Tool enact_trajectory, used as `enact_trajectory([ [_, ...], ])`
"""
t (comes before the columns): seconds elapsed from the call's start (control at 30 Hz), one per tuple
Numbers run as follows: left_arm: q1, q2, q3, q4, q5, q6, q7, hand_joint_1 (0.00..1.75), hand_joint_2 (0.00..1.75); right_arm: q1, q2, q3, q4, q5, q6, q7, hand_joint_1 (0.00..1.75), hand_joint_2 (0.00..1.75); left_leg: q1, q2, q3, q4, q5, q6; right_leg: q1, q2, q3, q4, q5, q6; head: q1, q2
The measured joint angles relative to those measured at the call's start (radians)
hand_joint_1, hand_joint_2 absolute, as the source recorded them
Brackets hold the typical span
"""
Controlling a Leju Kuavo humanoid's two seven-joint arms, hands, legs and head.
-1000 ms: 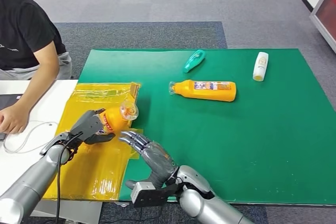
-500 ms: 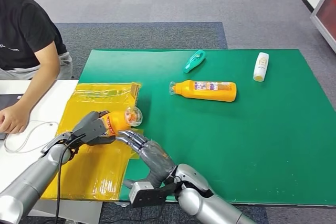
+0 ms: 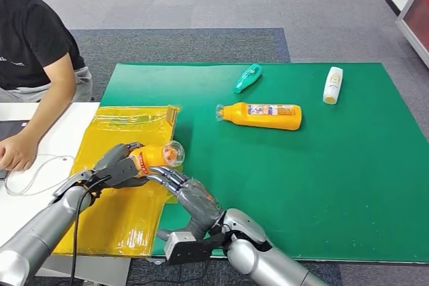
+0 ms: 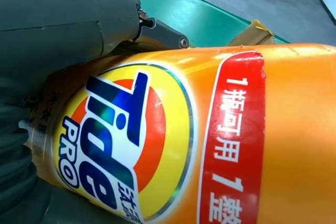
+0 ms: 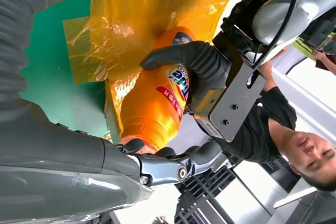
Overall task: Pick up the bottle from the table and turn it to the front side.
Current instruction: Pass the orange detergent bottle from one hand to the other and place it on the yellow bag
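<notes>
An orange Tide bottle [image 3: 151, 157] with a clear cap hangs above the yellow plastic sheet [image 3: 121, 212], cap pointing right. My left hand [image 3: 117, 164] grips its body; in the left wrist view the bottle's [image 4: 238, 140] label faces the camera. My right hand [image 3: 190, 195] is open just below and right of the cap end, fingers stretched toward the bottle. In the right wrist view its fingers [image 5: 178, 166] curl right under the bottle [image 5: 158, 103], and I cannot tell whether they touch. The left hand [image 5: 198, 64] wraps the far side.
On the green mat [image 3: 328, 185] lie a long orange bottle [image 3: 263, 115], a teal bottle [image 3: 248, 77] and a white bottle [image 3: 332, 84]. A person [image 3: 30, 45] sits at the left, one hand [image 3: 17, 151] on the white table beside a cable.
My left hand has carried the Tide bottle to the right, toward my right hand. The right hand has edged up under the cap end.
</notes>
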State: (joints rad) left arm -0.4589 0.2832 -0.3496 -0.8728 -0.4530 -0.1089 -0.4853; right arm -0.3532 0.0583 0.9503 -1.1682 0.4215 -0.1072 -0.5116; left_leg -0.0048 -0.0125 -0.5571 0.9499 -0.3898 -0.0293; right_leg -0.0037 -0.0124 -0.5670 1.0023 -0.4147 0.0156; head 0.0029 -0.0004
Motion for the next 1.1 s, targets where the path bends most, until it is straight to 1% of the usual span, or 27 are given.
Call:
enact_trajectory([
  [0.07, 0.0, 0.0, -0.001, 0.0, 0.0, 0.001, 0.0, 0.25, 1.75, -0.001, 0.0, 0.0, 0.0, 0.0, 0.0, 0.0, 0.0, 1.75, 0.0, 0.0, 0.0, 0.0, 0.0, 0.0, 0.0, 0.0, 0.0, 0.0, 0.0, 0.0, 0.0, 0.0],
  [0.1, 0.001, 0.0, -0.001, 0.0, 0.0, 0.001, -0.001, 0.1, 1.75, -0.001, 0.0, 0.0, 0.001, 0.0, 0.001, 0.0, 0.0, 1.75, 0.0, 0.0, 0.0, 0.0, 0.0, 0.0, 0.0, 0.0, 0.0, 0.0, 0.0, 0.0, 0.0, 0.0],
  [0.13, 0.003, 0.001, -0.002, 0.0, 0.0, 0.002, -0.001, 0.01, 1.75, -0.002, 0.0, 0.001, 0.001, -0.001, 0.001, 0.0, 0.0, 1.75, 0.0, 0.0, 0.0, 0.0, 0.0, 0.0, 0.0, 0.0, 0.0, 0.0, 0.0, 0.0, 0.0, 0.0],
  [0.2, 0.014, 0.002, -0.005, 0.0, 0.001, 0.009, -0.005, 0.0, 1.75, -0.002, 0.0, 0.002, 0.002, -0.002, 0.003, 0.0, 0.0, 1.75, 0.0, 0.001, 0.0, 0.0, 0.001, 0.001, 0.0, 0.001, -0.001, 0.0, 0.0, -0.001, 0.0, 0.0],
  [0.33, 0.052, 0.0, -0.012, -0.003, 0.011, 0.035, -0.012, 0.0, 1.75, -0.001, 0.0, 0.003, 0.003, -0.006, 0.004, 0.0, 0.0, 1.75, 0.0, 0.003, -0.001, 0.0, 0.006, -0.003, 0.0, 0.006, -0.005, 0.0, 0.001, 0.0, 0.0, 0.0],
  [0.37, 0.058, -0.001, -0.013, -0.005, 0.011, 0.041, -0.012, 0.0, 1.75, 0.0, 0.0, 0.003, 0.004, -0.007, 0.004, 0.0, 0.0, 1.75, 0.0, 0.003, -0.001, 0.0, 0.006, -0.002, 0.0, 0.006, -0.005, 0.0, 0.001, 0.0, 0.0, 0.0],
  [0.87, 0.084, -0.009, -0.015, -0.021, -0.001, 0.085, -0.015, 0.0, 1.75, 0.003, 0.0, 0.005, 0.01, -0.009, 0.015, 0.0, 0.0, 1.75, 0.0, 0.004, -0.002, 0.0, 0.003, 0.0, -0.001, 0.006, -0.004, 0.0, -0.001, 0.001, 0.0, 0.0],
  [1.1, 0.123, -0.008, -0.014, -0.059, -0.048, 0.183, -0.017, 0.0, 1.75, 0.006, 0.0, 0.005, 0.011, -0.007, 0.014, 0.004, 0.0, 1.75, 0.0, 0.004, -0.003, 0.0, 0.003, -0.001, -0.001, 0.006, -0.007, 0.0, -0.001, 0.001, 0.0, 0.0],
])
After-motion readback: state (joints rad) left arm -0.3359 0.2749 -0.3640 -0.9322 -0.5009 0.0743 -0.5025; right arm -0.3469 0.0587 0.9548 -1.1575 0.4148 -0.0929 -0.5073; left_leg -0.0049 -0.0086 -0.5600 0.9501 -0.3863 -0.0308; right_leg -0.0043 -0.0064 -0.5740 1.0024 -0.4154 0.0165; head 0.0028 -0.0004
